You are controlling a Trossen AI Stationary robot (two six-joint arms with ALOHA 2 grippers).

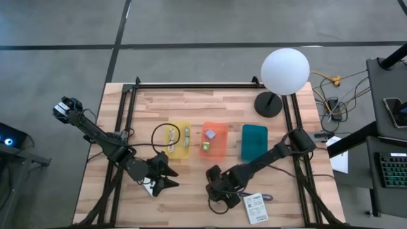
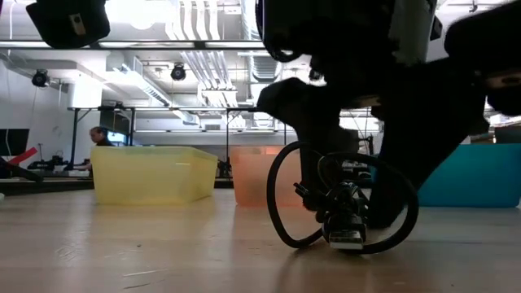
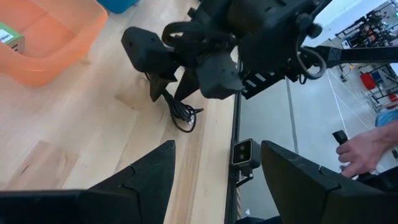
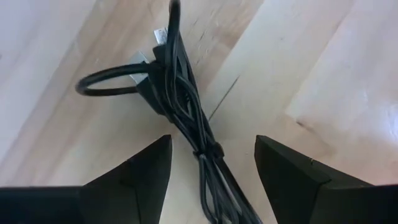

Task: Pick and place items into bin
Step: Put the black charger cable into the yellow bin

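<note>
- The right gripper (image 4: 211, 162) is low over the table's near edge, fingers apart and holding nothing.
- A bundled black cable (image 4: 180, 102) lies on the wood between and just ahead of its fingertips.
- The left gripper (image 3: 214, 168) hovers nearby, part open and empty.

2 dark arms, matte black, 6-joint, chunky angular housings. Left pincer (image 1: 170, 173): 2 black wedge-shaped fingers (image 3: 146, 177), broad at base, tapering to tips. Right pincer (image 1: 216, 196): same black wedge fingers (image 4: 140, 171); wrist body carries white-striped label and looped black cable. Left arm's rear joint shows pale metal fittings.
</note>
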